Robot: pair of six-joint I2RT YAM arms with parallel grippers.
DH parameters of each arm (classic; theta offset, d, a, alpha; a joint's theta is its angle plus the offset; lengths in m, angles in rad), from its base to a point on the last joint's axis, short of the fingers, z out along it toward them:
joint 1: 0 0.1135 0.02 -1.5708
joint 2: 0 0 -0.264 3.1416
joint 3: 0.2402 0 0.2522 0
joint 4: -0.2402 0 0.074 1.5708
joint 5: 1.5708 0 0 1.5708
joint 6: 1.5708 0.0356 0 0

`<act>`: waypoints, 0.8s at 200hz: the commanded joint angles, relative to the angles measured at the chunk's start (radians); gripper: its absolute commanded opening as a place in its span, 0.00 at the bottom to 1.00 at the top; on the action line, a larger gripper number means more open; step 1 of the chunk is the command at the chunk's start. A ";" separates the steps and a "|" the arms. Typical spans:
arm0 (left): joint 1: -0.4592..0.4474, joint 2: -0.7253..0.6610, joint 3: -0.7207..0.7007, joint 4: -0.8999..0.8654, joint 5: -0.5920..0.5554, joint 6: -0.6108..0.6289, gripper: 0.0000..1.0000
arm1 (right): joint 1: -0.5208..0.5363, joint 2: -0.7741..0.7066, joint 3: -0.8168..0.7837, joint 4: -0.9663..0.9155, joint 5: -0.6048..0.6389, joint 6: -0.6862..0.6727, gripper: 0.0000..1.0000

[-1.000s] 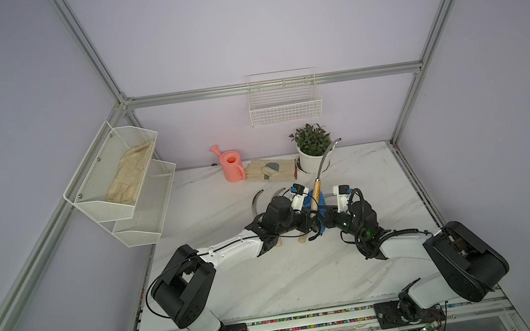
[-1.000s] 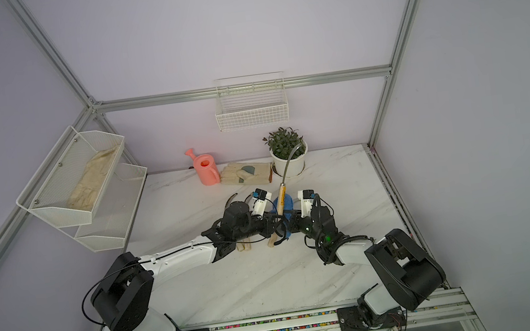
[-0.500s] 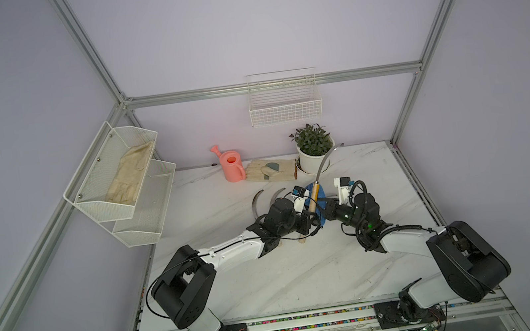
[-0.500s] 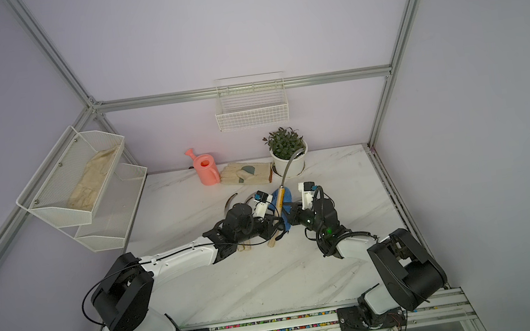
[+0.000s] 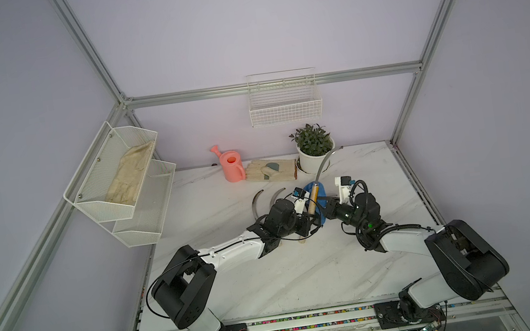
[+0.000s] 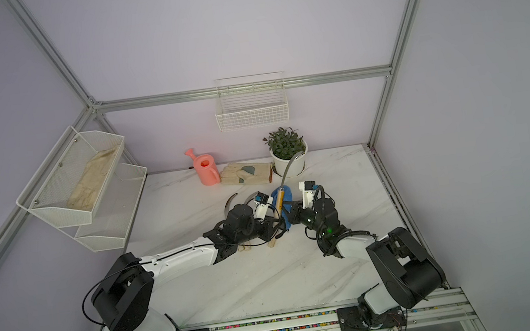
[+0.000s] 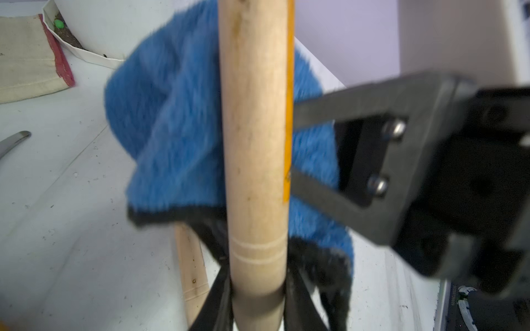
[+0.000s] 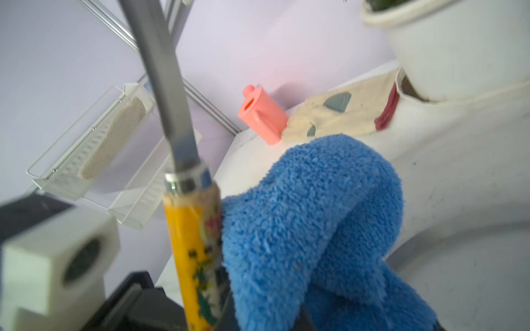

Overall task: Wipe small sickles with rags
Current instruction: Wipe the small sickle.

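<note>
Mid-frame, the left gripper [image 5: 312, 218] pinches a sickle [image 5: 313, 198] by its wooden handle, blade up. The right gripper [image 5: 327, 207] is clamped on the blue rag [image 8: 309, 229], pressed against that handle, I think. At left, the upper shelf tier [image 5: 105, 208] holds a beige glove [image 5: 131, 175]; the white pot [image 5: 312, 167], a plant [image 5: 312, 139].

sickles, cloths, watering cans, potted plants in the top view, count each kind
small sickles: 3 in view
blue cloth: 1
pink watering can: 1
potted plant: 1
total: 6
</note>
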 commanded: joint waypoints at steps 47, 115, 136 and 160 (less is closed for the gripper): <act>-0.004 0.002 0.004 0.037 0.003 0.008 0.00 | 0.025 0.023 0.002 0.137 -0.040 -0.005 0.00; -0.004 -0.012 -0.007 0.032 0.002 0.013 0.00 | -0.126 -0.057 0.100 0.065 -0.127 0.029 0.00; -0.004 -0.010 -0.004 0.033 0.000 0.014 0.00 | -0.126 -0.027 0.078 0.081 -0.145 0.045 0.00; -0.004 -0.002 0.007 0.029 -0.011 0.016 0.00 | -0.104 0.019 0.000 0.182 -0.160 0.079 0.00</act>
